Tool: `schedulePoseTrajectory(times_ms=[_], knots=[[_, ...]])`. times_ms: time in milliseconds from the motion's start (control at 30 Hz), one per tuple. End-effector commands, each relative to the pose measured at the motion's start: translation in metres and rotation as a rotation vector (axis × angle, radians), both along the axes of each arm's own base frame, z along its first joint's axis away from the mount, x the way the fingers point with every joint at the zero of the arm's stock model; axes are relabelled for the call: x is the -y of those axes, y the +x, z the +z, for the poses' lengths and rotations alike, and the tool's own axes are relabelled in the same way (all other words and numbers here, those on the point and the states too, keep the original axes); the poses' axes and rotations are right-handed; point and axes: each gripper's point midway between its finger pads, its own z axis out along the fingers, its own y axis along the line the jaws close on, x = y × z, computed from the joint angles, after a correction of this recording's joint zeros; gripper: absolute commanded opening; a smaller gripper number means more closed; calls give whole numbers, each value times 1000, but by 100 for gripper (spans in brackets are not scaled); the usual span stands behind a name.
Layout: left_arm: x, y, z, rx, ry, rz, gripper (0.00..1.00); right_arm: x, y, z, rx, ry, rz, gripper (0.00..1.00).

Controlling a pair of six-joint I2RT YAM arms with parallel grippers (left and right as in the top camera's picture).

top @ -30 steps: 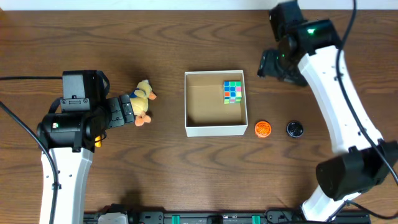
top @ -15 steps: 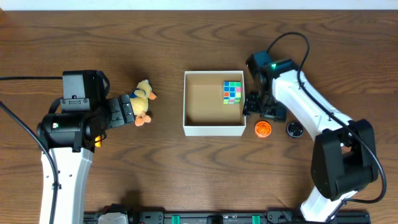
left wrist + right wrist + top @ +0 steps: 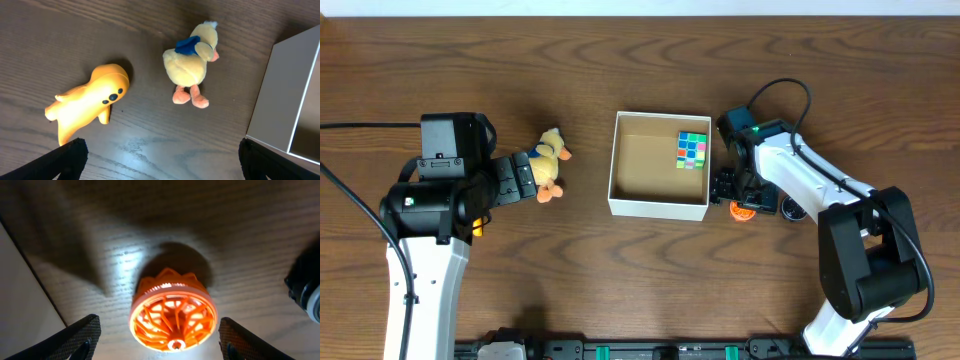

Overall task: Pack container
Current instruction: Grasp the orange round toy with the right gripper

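Note:
The container (image 3: 658,208), a white square box with a brown floor, stands mid-table with a colourful cube (image 3: 692,149) in its far right corner. Just right of it, my right gripper (image 3: 740,192) hangs over an orange ribbed round toy (image 3: 745,211). In the right wrist view the orange toy (image 3: 172,315) lies between the open fingers (image 3: 80,337), which do not touch it. My left gripper (image 3: 160,162) is open above bare wood. Ahead of it lie a plush duck (image 3: 192,62) and a yellow figure (image 3: 87,102). The container's side wall (image 3: 282,95) shows at the right.
A small black round object (image 3: 793,208) sits right of the orange toy, and its edge (image 3: 306,287) shows in the right wrist view. The plush duck (image 3: 551,163) lies left of the container, beside my left gripper (image 3: 523,178). The container's wall (image 3: 20,305) is close on the right gripper's left.
My right arm swung from the far right corner down beside the container and lowered over the orange toy. The container shifted slightly left. The left arm did not move.

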Motion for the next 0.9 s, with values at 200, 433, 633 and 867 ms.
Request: schedulePoseTrajectory(times_ms=[200, 433, 633, 867], knots=[[-2, 2, 5, 9, 6, 2, 98, 2, -5, -13, 1, -10, -11, 79], [-2, 2, 5, 9, 6, 2, 98, 3, -10, -22, 2, -10, -11, 78], [-2, 2, 5, 9, 6, 2, 98, 3, -9, -23, 7, -8, -11, 63], [-2, 2, 5, 9, 6, 2, 98, 3, -9, -23, 8, -7, -11, 52]])
